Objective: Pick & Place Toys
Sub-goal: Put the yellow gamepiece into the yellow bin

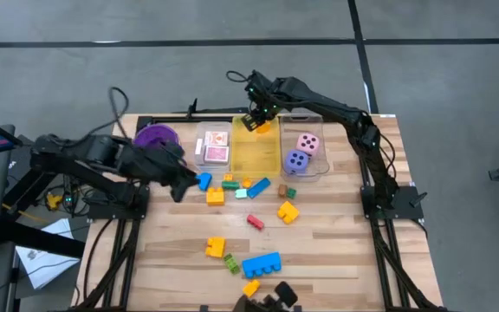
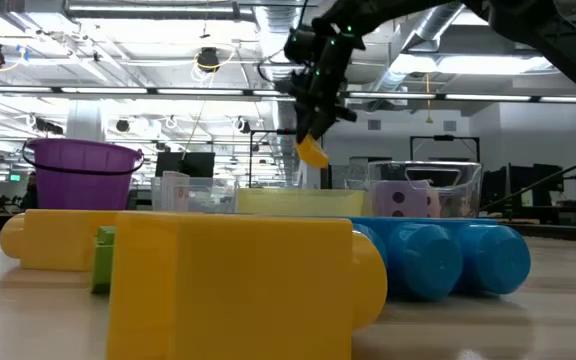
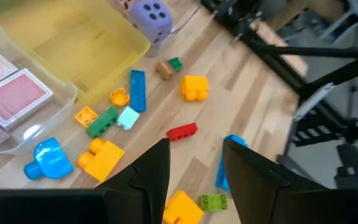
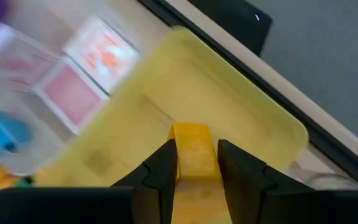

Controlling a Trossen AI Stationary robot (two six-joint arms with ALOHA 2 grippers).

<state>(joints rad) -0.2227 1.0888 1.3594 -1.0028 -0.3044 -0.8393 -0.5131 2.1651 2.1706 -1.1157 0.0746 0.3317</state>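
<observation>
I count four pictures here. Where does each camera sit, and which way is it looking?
High view: above the table, looking straight down; both arms show.
Low view: at tabletop height, looking level past blocks; the right gripper hangs overhead.
Left wrist view: on the left arm, looking down past its open fingers at scattered blocks.
Right wrist view: on the right arm, over the yellow bin.
Shared: high, low and right wrist views all show the orange-yellow block being held.
</observation>
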